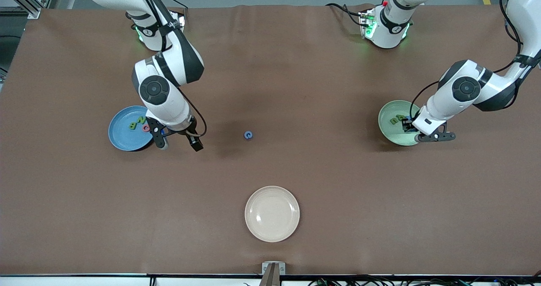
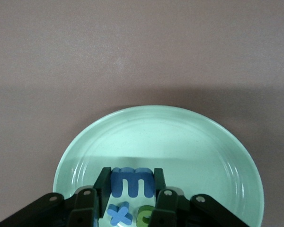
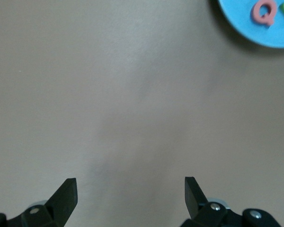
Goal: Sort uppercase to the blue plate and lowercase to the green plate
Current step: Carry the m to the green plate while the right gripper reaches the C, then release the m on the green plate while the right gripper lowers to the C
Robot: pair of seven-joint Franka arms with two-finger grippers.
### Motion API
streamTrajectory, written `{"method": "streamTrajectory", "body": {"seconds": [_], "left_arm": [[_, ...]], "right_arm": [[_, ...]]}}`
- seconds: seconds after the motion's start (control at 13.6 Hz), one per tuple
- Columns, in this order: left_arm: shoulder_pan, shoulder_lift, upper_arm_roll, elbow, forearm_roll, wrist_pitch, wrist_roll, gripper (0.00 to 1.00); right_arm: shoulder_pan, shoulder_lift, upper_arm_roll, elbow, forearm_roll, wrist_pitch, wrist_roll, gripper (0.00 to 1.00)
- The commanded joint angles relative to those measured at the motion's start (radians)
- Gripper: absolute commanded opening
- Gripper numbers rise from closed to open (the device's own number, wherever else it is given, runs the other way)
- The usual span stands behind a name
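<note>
So the only letter left loose on the desk is the little blue C (image 1: 248, 135), sitting out in the open roughly midway between the two plates, farther from the front camera than the cream plate (image 1: 272, 213). It's a capital, so it belongs on the blue plate (image 1: 122, 138), where the green N, green B and pink Q (image 3: 263, 12) already lie.

Using the blue C as the landmark: the right pincer (image 1: 179, 143) hangs over bare desk just beside the blue plate's rim, between that plate and the C. Its jaws stand wide apart with nothing in them. I'd say this arm is clearly the closer one, and it needs to travel sideways toward the left arm's end of the desk to get above the letter. The C is about round, so jaw angle shouldn't matter much.

The left pincer (image 2: 131, 187) is well away from the C, down over the green plate (image 2: 217, 156), clamped narrow on the blue m (image 2: 132, 182), with the blue x (image 2: 119, 214) just beside it.
</note>
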Motion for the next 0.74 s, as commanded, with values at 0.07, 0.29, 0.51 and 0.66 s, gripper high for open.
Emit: {"method": "streamTrajectory", "body": {"seconds": [0.07,0.29,0.51,0.66], "left_arm": [[-0.009,0.000,0.007,0.007,0.017,0.010,0.029,0.98],[-0.007,-0.001,0.007,0.008,0.015,0.008,0.033,1.00],[-0.007,-0.001,0.007,0.019,0.014,0.008,0.030,1.00],[-0.009,-0.003,0.007,0.019,0.012,0.008,0.031,1.00]], "right_arm": [[0.034,0.068,-0.005,0.071,0.011,0.003,0.073,1.00],[0.054,0.098,-0.005,0.074,0.011,0.024,0.075,1.00],[0.080,0.124,-0.005,0.108,0.009,0.047,0.148,1.00],[0.085,0.150,-0.005,0.142,0.011,0.044,0.159,1.00]]}}
